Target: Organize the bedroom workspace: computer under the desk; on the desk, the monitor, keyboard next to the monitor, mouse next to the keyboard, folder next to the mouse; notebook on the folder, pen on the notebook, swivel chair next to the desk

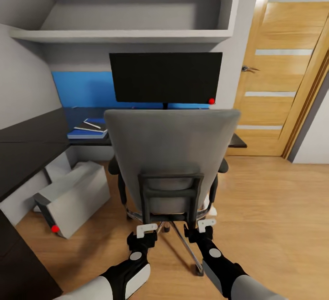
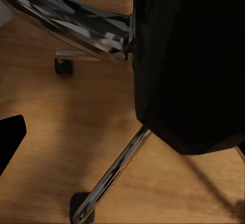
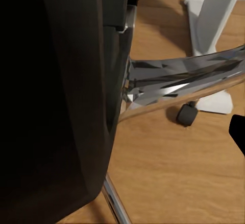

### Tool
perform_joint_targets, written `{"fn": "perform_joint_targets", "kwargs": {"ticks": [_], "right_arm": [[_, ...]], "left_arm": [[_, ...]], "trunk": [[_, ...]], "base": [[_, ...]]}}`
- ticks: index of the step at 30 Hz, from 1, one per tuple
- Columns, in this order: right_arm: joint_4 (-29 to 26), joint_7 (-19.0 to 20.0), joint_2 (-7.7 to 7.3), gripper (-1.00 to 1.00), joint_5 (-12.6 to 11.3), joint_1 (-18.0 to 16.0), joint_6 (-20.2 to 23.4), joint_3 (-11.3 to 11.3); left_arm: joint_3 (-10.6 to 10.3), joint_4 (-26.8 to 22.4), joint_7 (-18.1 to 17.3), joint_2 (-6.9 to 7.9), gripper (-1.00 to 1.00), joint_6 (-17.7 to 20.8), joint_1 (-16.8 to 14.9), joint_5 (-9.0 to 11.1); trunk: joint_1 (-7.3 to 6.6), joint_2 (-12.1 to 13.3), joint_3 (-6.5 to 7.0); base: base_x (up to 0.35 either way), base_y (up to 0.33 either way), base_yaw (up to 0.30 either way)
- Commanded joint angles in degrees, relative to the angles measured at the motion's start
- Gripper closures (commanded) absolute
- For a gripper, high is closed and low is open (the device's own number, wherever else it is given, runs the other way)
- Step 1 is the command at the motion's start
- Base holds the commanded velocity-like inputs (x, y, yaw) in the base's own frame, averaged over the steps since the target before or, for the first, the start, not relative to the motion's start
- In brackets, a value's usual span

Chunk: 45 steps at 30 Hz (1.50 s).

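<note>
1. Wooden floor spreads under me, with a light-wood door ahead on the right and a grey shelf over the work corner.
2. Across that corner runs the desk, its black top turning along the wall on my left, blue panel behind.
3. Directly in front of me stands the swivel chair, its tall grey back facing me and blocking most of the desk's middle; its chrome base and castors sit on the floor.
4. Behind the chair the monitor stands upright on the desk, screen facing me, long side running left to right.
5. Left of the chair, the computer stands upright on the floor under the desk, red light at its near corner.
6. On the desk left of the monitor lies the folder, flat, with the notebook and the pen on it.
7. My left gripper and right gripper sit low at the chair's black back frame; whether their fingers are spread or closed, I cannot tell.
</note>
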Motion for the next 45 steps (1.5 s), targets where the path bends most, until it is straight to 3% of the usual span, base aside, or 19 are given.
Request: {"fn": "perform_joint_targets", "kwargs": {"ticks": [1,19,45], "right_arm": [[0.07,-0.44,-0.01,-1.0,-0.6,-0.06,-0.22,0.74],[0.07,-0.42,0.09,-1.0,-0.55,-0.08,-0.22,0.79],[0.12,-0.37,0.08,-1.0,-0.51,-0.1,-0.23,0.79]], "left_arm": [[-0.5,-0.01,0.25,0.02,-1.0,-0.34,-0.07,0.58],[-0.67,-0.01,0.25,-0.07,-1.0,-0.34,-0.07,0.57],[-0.5,-0.01,0.25,0.01,-1.0,-0.37,-0.07,0.57]], "trunk": [[0.02,-0.02,-0.05],[0.02,-0.02,-0.05],[0.02,-0.02,-0.05]], "base": [[0.316,0.077,0.0],[0.165,0.007,0.0],[-0.306,0.0,0.0]]}}
